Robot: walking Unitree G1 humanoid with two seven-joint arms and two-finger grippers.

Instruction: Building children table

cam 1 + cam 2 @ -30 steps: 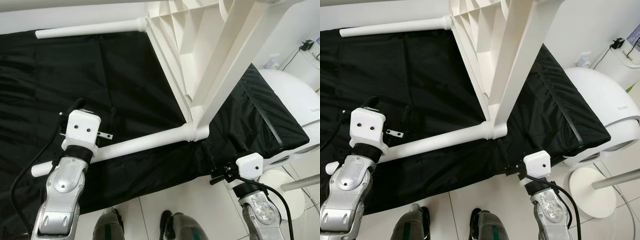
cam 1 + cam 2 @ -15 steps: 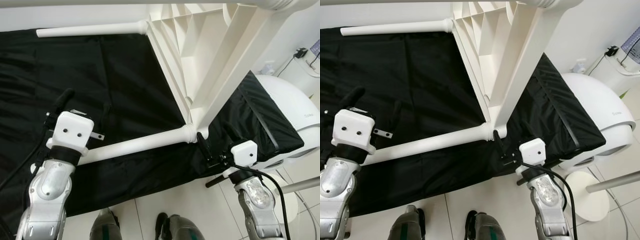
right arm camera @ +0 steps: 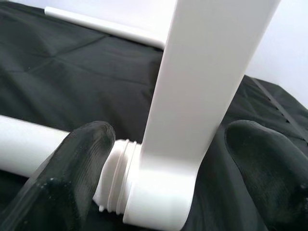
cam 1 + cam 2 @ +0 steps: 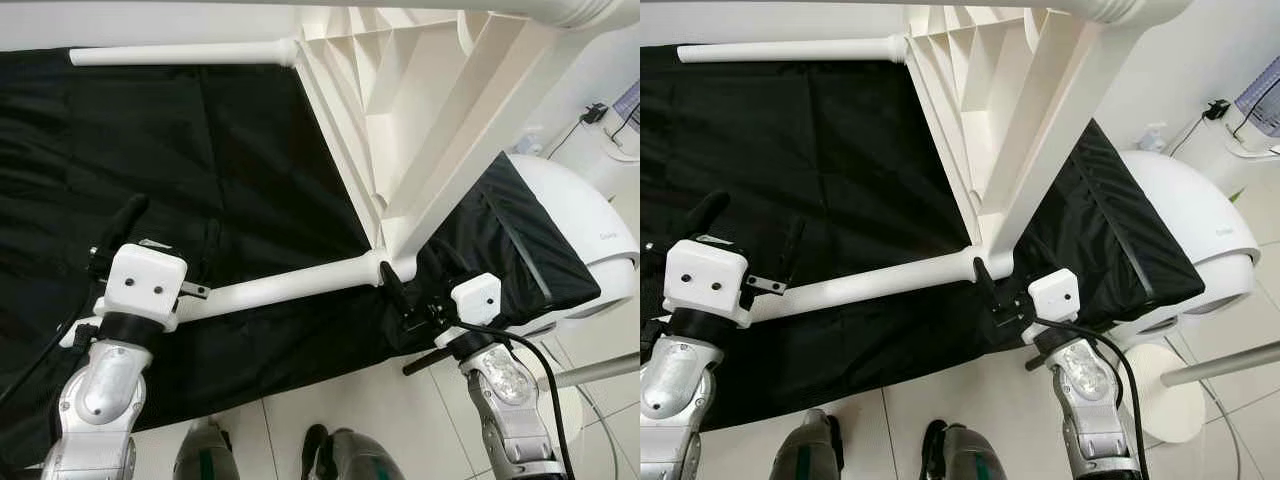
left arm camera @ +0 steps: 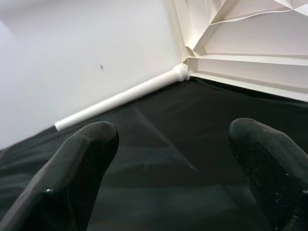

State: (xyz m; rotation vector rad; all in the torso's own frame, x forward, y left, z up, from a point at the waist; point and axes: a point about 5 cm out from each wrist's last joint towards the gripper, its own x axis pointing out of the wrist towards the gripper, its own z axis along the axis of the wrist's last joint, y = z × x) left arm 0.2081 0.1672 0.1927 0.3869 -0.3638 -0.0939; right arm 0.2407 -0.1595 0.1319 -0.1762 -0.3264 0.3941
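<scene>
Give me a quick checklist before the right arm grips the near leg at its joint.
1. Right gripper open: ok, jaws spread wide.
2. Joint between the jaws: ok, the threaded collar and corner socket sit in the gap.
3. Near leg seated in socket: cannot tell, threads show at the collar.
4. Left gripper open: ok, holding nothing.
5. Left gripper by the leg's free end: ok, but contact cannot tell.
6. Far leg attached to tabletop: ok.

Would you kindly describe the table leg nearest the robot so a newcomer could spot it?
On the black cloth lies the white tabletop, tipped on edge. White legs screw into its corners; this near leg lies between both grippers, while the far leg lies by the wall.
</scene>
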